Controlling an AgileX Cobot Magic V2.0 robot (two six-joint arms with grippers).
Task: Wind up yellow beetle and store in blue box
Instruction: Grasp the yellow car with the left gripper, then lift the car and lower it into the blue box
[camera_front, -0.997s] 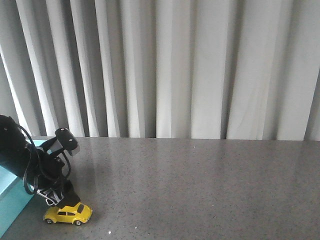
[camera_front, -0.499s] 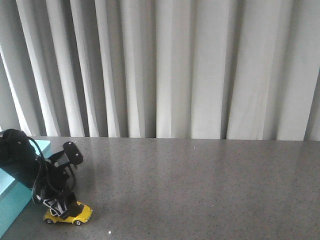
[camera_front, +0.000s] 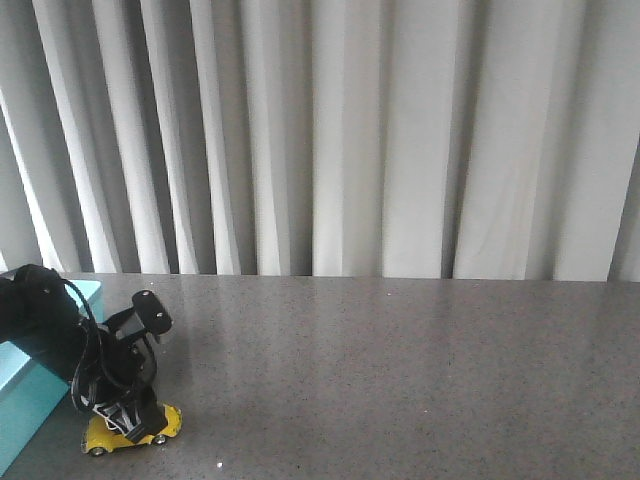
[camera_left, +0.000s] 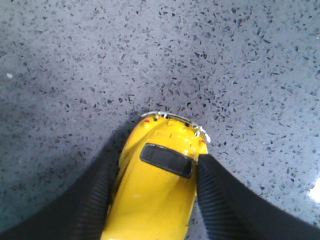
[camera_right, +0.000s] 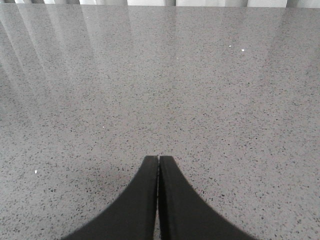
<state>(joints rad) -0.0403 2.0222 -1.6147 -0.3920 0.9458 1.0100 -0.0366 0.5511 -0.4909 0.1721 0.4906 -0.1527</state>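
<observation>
Between its fingers, the left end effector (camera_left: 152, 200) clamps the yellow beetle (camera_left: 155, 185) against the desk (camera_left: 225, 60), wheels down for winding.

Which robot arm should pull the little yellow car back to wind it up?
The left one. Its left gripper already has the yellow beetle squeezed between its fingers on the table, next to the blue box. The right gripper is shut, holding nothing.

one yellow beetle (camera_front: 133, 430), one blue box (camera_front: 25, 385), two hands.
</observation>
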